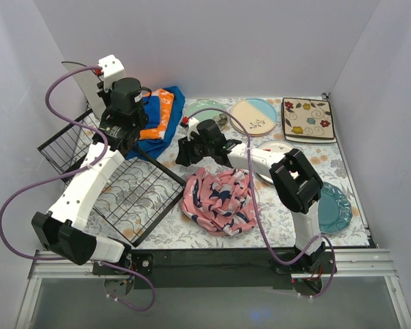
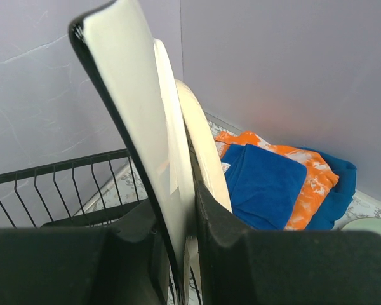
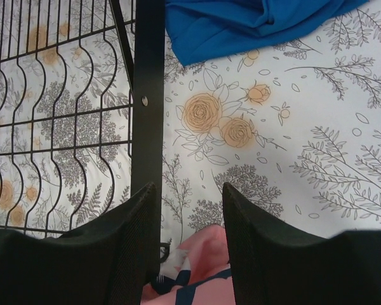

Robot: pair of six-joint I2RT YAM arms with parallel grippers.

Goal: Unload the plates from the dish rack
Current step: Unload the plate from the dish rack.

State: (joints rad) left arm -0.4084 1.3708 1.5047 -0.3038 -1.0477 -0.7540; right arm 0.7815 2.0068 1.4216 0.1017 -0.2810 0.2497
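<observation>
Gripping with the left tool [image 2: 178,213], jaws all but closed on an upright plate [image 2: 136,108] taken edge-on, above the rack [image 2: 57,184] near the table's [image 1: 339,161] far-left corner. Seen from above as a pale disc rising over the rack's far side. Holding the right tool [image 3: 189,197] about half open and empty, low over bare table just beside the rack's right frame bar, with the pink cloth [image 3: 200,260] right under it.

Judged as mid-extraction: drawing one plate out of the slots, with other plates [image 1: 255,115] laid out along the far and right edges. Next calls for lifting straight up until clear of the wires, then swinging right to a free spot and lowering flat without knocking those laid out. Keep the right tool out of the path.

Hard to count the rims between the fingers: a dark-edged one, then perhaps one or two paler ones close behind. Cannot see the plate's lower edge, so no telling whether free of its slot. Hidden from above by the wrist camera [image 1: 111,68]: the left tool's tips. Covered by the left arm: part of the rack's floor.
</observation>
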